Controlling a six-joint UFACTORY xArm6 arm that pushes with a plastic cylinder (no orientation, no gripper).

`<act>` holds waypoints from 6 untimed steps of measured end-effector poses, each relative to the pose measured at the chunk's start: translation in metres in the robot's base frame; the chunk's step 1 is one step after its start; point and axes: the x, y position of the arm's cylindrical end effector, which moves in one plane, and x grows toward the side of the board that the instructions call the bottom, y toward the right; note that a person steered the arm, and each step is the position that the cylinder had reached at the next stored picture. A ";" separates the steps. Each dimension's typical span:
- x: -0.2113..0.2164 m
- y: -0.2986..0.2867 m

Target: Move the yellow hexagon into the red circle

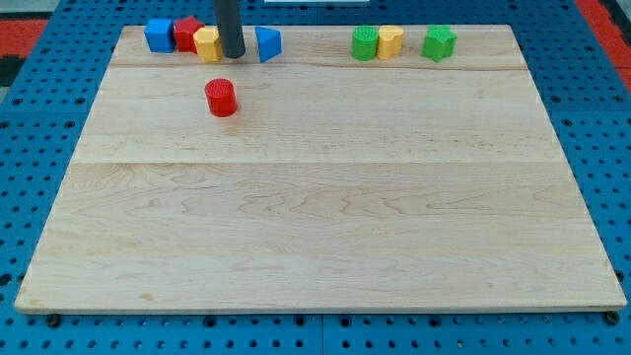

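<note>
Rod down among the blocks at the board's top-left edge.

Camera view: my tip [233, 55] stands just right of the yellow hexagon [207, 44], touching it or nearly so, hard to tell, with a blue block [268, 43] close on its other side. There is no pincer on this rod, so nothing is held. Left of the hexagon, along the top edge, sit a red block [185, 34] and a blue cube [158, 35]. The red circle [221, 98] lies below the hexagon, apart from it. Toward the top-right corner of the wooden board [325, 217]: green cylinder [366, 43], a second yellow block [390, 41], green block [439, 42].
</note>
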 end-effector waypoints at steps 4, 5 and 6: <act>-0.054 0.007; -0.057 -0.027; -0.053 -0.047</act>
